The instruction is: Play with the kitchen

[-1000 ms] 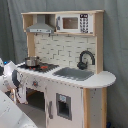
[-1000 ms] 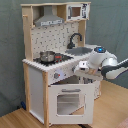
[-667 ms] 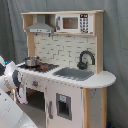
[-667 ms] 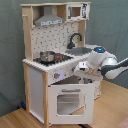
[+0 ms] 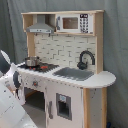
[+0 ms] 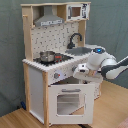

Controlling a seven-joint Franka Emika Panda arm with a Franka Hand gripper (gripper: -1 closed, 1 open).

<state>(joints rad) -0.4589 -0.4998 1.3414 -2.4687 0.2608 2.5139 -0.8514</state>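
— Grey curtain (image 6: 112,25) hung behind everything. Where did we find the kitchen (image 6: 57,60)?

— In front of the claw (image 6: 81,71), whose tip was clear of the front panel above the oven door (image 6: 68,100). We couldn't tell its finger spacing.

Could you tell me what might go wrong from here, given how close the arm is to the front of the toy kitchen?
The white robot arm's gripper sits a little way out in front of the tall white and light-wood toy kitchen, just above the windowed oven door. A misjudged push could shift the unit. The small metal pot stands loose on the stove and might slide if the counter is jolted.
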